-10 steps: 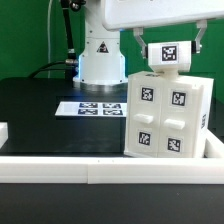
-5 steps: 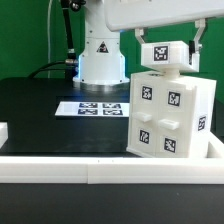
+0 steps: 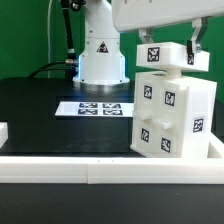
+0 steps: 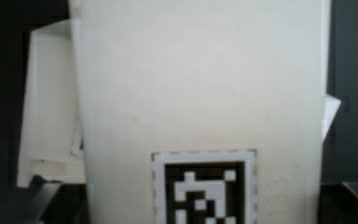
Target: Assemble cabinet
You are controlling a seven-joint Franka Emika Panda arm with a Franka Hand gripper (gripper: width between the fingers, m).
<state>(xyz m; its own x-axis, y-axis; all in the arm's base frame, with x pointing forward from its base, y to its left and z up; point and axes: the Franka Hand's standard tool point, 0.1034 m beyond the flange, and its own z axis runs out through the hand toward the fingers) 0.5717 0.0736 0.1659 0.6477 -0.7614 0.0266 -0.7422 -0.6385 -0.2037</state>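
Note:
The cabinet point(image 3: 172, 115) is a large white box with square tags on its faces, standing on the black table at the exterior view's right. A small white tagged piece point(image 3: 160, 54) sits on its top. My gripper point(image 3: 165, 58) comes down from above and is shut on this piece, one finger on each side. In the wrist view the piece point(image 4: 194, 110) fills the picture as a white panel with a tag at its lower end. My gripper point(image 4: 202, 200) straddles it, and the dark fingers point(image 4: 43, 197) show at the sides.
The marker board point(image 3: 95, 107) lies on the table point(image 3: 40, 110) in front of the robot base point(image 3: 100, 55). A long white rail point(image 3: 90, 170) runs along the front edge. A small white block point(image 3: 3, 130) sits at the exterior view's left edge.
The gripper and the tagged piece have turned. The cabinet below has turned a little, its left edge now further right.

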